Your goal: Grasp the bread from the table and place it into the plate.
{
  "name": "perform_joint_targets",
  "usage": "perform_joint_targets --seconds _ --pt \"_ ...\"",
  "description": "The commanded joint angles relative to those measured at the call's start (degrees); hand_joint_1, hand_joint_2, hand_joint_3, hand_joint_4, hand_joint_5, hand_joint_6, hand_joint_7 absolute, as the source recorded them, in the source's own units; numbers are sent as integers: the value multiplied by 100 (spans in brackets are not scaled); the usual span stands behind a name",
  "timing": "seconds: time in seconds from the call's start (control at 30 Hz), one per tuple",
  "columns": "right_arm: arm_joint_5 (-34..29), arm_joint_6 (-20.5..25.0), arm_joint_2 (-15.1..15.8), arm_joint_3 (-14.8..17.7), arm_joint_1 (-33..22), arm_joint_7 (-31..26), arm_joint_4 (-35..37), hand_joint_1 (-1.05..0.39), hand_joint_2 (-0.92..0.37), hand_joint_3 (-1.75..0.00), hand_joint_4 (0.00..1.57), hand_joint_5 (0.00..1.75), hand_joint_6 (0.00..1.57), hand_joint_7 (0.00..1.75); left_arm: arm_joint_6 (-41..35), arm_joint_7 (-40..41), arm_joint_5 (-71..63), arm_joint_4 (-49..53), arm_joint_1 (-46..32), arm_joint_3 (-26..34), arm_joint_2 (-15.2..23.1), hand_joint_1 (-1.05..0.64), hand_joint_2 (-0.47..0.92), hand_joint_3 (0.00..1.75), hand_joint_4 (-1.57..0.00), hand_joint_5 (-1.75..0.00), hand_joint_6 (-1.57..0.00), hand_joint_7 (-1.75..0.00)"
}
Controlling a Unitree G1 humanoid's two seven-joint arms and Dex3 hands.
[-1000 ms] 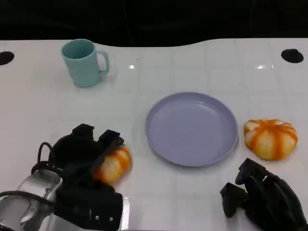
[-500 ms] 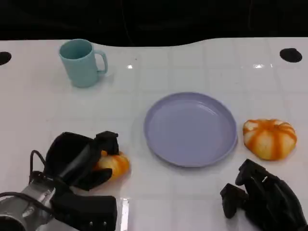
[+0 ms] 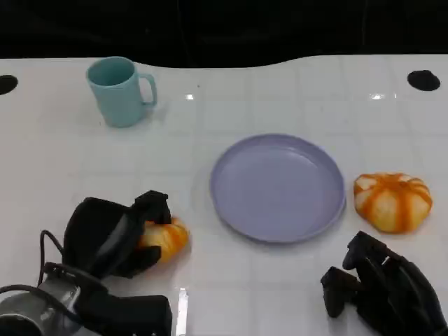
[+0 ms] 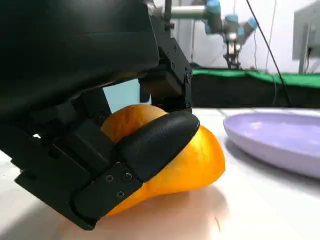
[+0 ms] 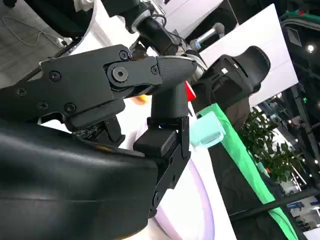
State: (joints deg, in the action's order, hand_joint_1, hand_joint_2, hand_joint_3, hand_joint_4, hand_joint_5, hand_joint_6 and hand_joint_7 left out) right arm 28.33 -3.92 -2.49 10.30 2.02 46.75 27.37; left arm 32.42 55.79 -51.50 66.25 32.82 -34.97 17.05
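The left hand point(image 3: 115, 234) sits low on the white table point(image 3: 280, 91) with its black fingers point(image 4: 150, 145) wrapped around the small orange bread point(image 3: 164, 236) — the wrist view shows one finger lying across the top of the loaf and another pressed in from behind, so the hand has it gripped, with the bread's underside at or just off the tabletop. Just beyond the bread, on the side away from the hand's shell, lies the lavender plate point(image 3: 278, 187), with bare white table between the loaf and the plate's near rim point(image 4: 270, 142). Well ahead of the left hand, toward the far edge of the table, stands a pale teal mug point(image 3: 117, 91), upright, its handle turned toward the plate's side. The right hand point(image 3: 381, 290) rests at the table's near edge, its fingers curled in and nothing in them — it touches no object. Just ahead of that hand, beside the plate's outer rim but apart from it, sits a second, larger bread point(image 3: 392, 201), round with orange and white stripes. The plate lies between the two hands.
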Motion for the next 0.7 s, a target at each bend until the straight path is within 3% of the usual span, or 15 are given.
perform_joint_targets --seconds 0.03,0.37,0.7 --pt "-7 -45 57 20 22 -29 20 -57 -92 -22 78 174 68 148 153 278 229 -20 104 173 -38 -98 91 175 -157 -175 -157 -175" --pt "9 -52 69 32 51 7 71 -57 -92 -24 77 173 67 149 463 -207 1042 -492 315 843 -172 -95 92 167 -157 -175 -157 -175" --pt "-21 -68 78 16 68 16 98 -57 -92 -23 77 173 67 149 541 -1065 1388 -989 597 1098 -540 -97 75 151 -157 -175 -136 -175"
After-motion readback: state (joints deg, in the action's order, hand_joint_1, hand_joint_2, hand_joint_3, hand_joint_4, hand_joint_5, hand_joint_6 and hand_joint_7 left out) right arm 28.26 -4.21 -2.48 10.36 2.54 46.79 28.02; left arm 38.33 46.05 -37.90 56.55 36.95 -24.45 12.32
